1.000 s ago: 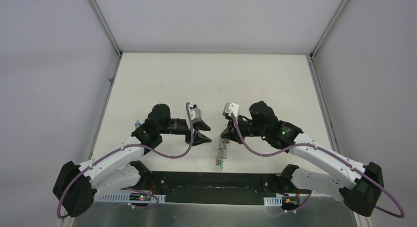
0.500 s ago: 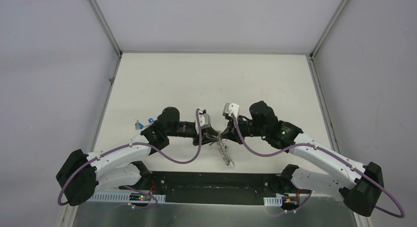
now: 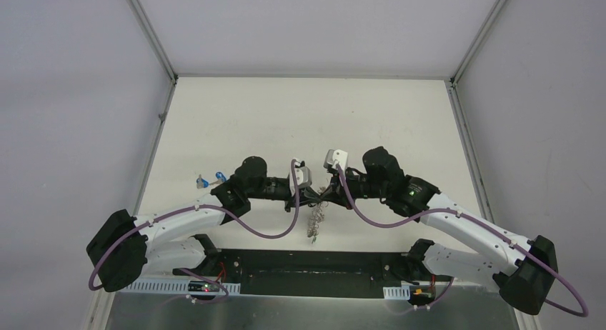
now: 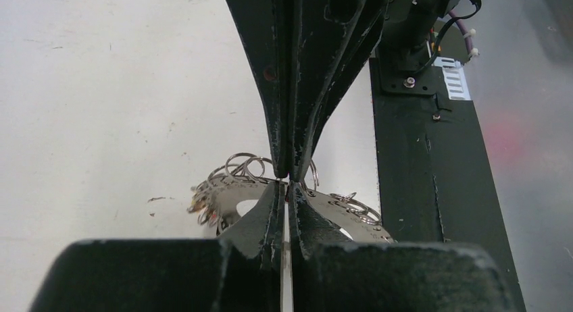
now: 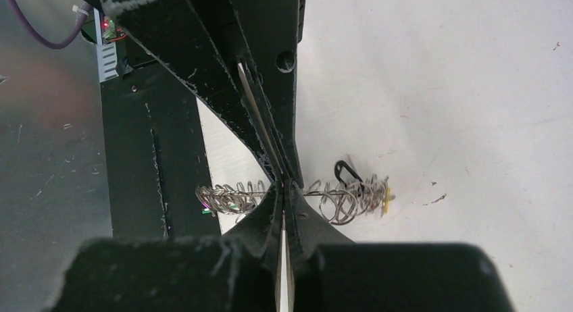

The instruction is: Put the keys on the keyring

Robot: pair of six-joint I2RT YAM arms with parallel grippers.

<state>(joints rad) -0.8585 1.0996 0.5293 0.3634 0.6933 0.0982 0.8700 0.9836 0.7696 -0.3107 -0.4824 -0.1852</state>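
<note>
Dangling above the near edge of the bench (image 3: 300, 116), the large silvery loop-fringed keyring (image 3: 314, 221) is clamped in both the closed left pincer (image 4: 287, 190) and right pincer (image 5: 284, 190), while small blue-tagged keys (image 3: 218, 177) lie leftward, nearer the left arm (image 3: 179, 219).

My left arm has swung in toward the middle. My left end effector (image 3: 311, 195), a second ago half open and a little apart from my right end effector (image 3: 321, 193), is now pinched shut on the keyring (image 3: 314, 221), tip to tip with the right. The keyring swung out rightward and hangs down again. The blue key (image 3: 220, 177) has emerged from behind my left elbow.
</note>
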